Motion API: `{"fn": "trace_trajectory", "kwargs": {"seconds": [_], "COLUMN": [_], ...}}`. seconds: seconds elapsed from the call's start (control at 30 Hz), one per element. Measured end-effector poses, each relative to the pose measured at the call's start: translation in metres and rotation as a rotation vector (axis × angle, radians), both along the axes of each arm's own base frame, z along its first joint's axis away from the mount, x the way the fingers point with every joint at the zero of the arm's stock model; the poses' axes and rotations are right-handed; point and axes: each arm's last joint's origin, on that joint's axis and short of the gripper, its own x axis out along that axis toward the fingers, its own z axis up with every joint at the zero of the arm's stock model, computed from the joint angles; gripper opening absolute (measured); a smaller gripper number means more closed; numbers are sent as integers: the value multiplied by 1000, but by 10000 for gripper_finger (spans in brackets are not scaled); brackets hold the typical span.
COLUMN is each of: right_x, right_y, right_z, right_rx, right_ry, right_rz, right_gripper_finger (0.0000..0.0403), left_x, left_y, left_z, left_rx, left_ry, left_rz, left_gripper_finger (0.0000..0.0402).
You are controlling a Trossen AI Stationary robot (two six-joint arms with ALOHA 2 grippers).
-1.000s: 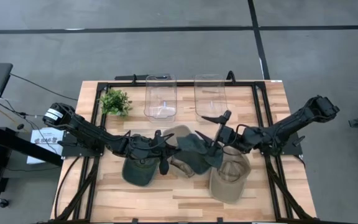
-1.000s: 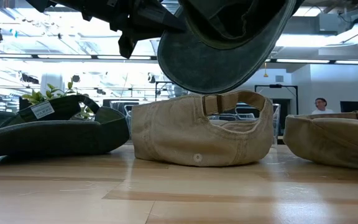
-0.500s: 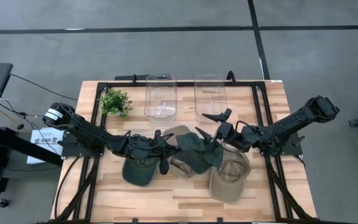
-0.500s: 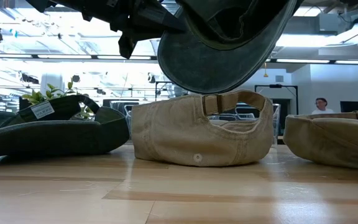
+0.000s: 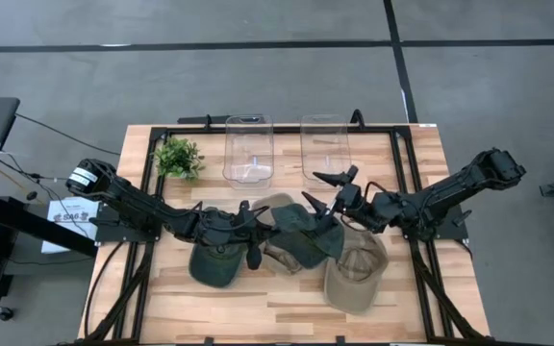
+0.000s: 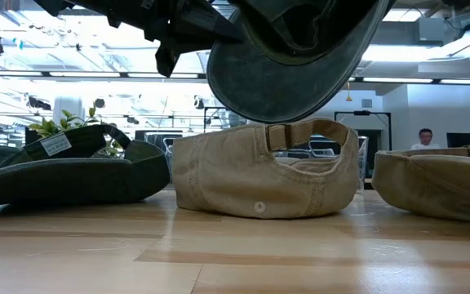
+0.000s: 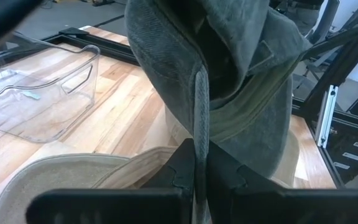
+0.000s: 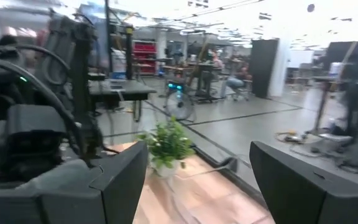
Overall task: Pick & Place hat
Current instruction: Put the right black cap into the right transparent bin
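The wooden table (image 5: 287, 298) is light butcher-block planks inside a black metal frame. On it sit 2 clear plastic bins (image 5: 248, 149) (image 5: 325, 144) at the far edge, see-through with rounded corners, and a small leafy green plant (image 5: 178, 157) beside them.

Hats: a tan cap (image 5: 354, 274) lies near the right arm, soft washed cotton. A second tan cap (image 6: 268, 175) sits in the middle, its adjuster strap facing the low camera; from above it's mostly covered. A dark green cap (image 5: 214, 261) lies under the left arm with a white tag on it in the low view.

The task's hat is the dark green hat (image 5: 301, 235), faded canvas with a curved brim, held up off the table over the middle tan cap. The left gripper (image 5: 258, 235) is clamped on its brim; in the left wrist view the fabric edge runs straight down between the 2 dark fingers (image 7: 179, 171). Its crown is cut off at the top of the low view.

The right gripper (image 5: 330, 192) hangs just past the hat toward the bins, fingers spread wide, holding nothing.
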Motion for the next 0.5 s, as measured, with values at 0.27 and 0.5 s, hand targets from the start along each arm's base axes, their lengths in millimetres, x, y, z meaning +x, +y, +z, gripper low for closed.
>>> {"fn": "trace_trajectory", "kwargs": {"seconds": [0.27, 0.5], "right_x": [7, 9], "right_y": [-20, -33], "right_z": [0, 0], "right_rx": [88, 184], "right_ry": [-53, -104], "right_rz": [70, 57], "right_gripper_finger": [276, 289], "left_x": [0, 0], "left_y": [0, 0], "left_z": [0, 0], "left_rx": [0, 3], "left_ry": [0, 5], "left_rz": [0, 0], "left_gripper_finger": [19, 19]}}
